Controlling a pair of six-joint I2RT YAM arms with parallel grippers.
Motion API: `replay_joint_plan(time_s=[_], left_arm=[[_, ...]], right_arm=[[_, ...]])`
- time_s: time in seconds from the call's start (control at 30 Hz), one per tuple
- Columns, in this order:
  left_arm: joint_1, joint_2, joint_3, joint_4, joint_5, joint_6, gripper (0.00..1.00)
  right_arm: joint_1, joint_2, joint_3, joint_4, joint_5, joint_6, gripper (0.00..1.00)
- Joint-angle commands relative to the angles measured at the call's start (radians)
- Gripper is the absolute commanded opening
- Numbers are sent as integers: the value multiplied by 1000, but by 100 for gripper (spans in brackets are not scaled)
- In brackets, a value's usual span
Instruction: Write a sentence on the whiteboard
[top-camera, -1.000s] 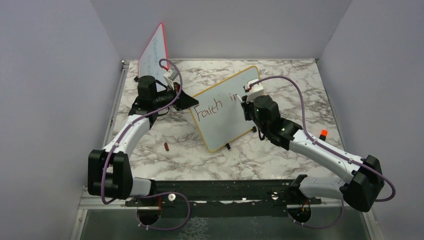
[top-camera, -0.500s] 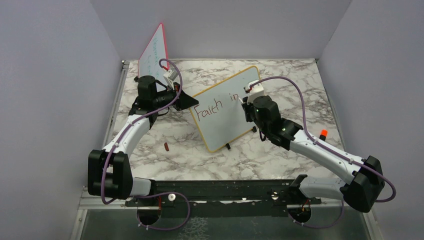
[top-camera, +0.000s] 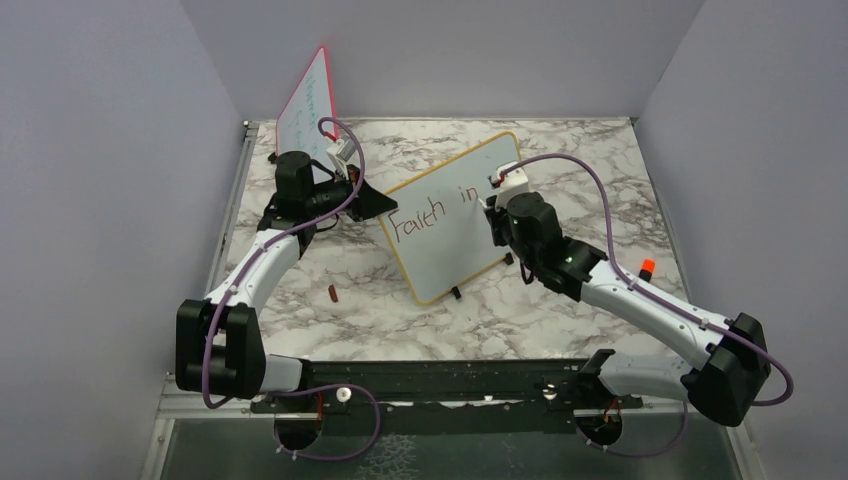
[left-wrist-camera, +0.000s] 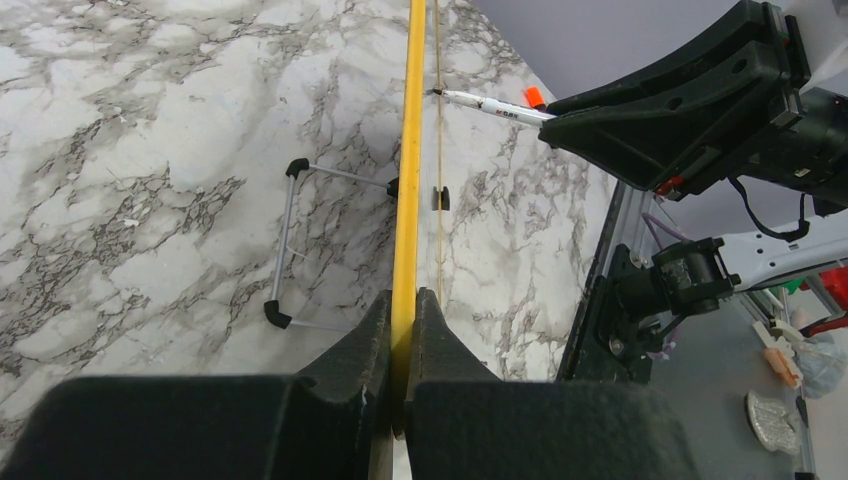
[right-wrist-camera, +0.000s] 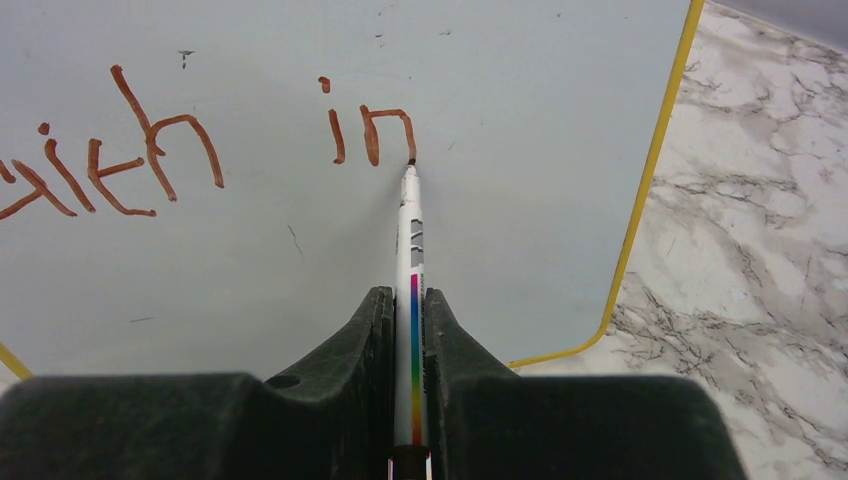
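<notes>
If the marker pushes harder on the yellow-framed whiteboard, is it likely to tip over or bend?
Probably stiff: the whiteboard edge looks straight with the marker against it. Likely thin and light, so tippy alone on its wire stand; the left gripper, shut on its frame, should steady it.

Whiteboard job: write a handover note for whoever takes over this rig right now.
Left hand: shut on the yellow frame of the whiteboard, which stands on the table.
Right hand: shut on the marker, its tip on the board at the end of the "n".
Done: the sentence reads "Faith in" so far, in dark red along the top.
Left: the rest of the sentence; the board below those words is blank.
</notes>
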Motion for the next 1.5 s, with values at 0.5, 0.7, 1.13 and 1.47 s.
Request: replay_joint_plan(time_s=[0.5, 0.7, 1.13, 1.47], left_arm=[[-26, 23, -16, -83, -32, 63, 0], [-26, 18, -17, -83, -40, 64, 0], [-26, -1, -20, -82, -50, 63, 0], [-26, 14, -20, -76, -58, 58, 0]], right_arm=[[4, -139, -54, -20, -113, -5, 1], [58, -164, -70, -20, -92, 10, 1], [202, -164, -100, -40, -31, 76, 1], [277, -160, -131, 7, -50, 76, 1]])
